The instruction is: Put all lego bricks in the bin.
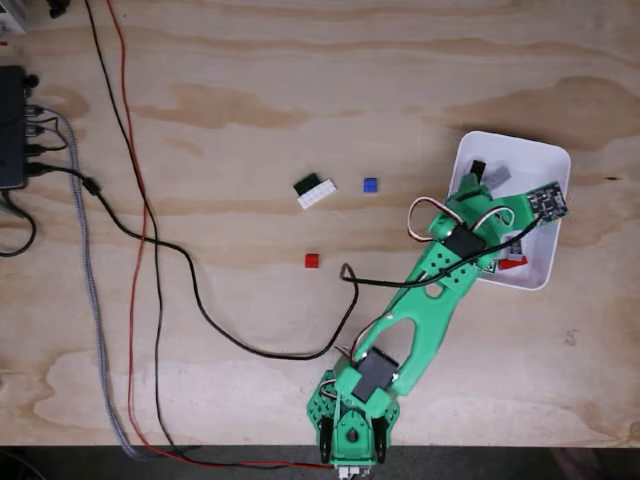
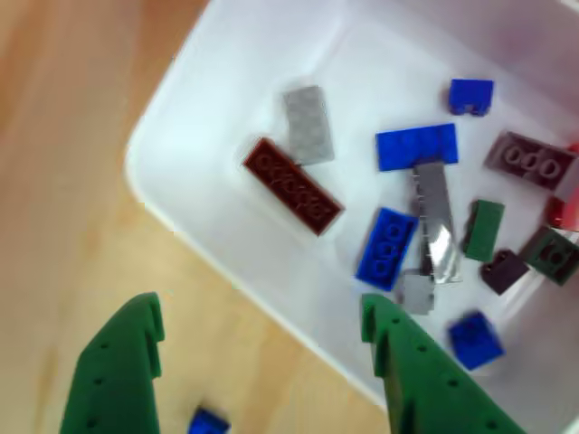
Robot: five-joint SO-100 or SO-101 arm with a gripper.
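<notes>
Gripper (image 2: 262,362) hangs open and empty over the bin (image 2: 181,117) rim at lower centre; risk: descending here, a finger could catch the rim and tip bricks (image 2: 387,247) out

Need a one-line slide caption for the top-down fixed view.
Green arm reaches over the white bin holding bricks, while a red brick, blue brick and white-and-dark brick pair lie on the plywood table.

Beyond the green gripper (image 2: 262,334), the white bin (image 2: 181,117) holds blue, grey, brown and dark green lego bricks (image 2: 389,246). The table (image 1: 300,80) is pale wood grain.
</notes>
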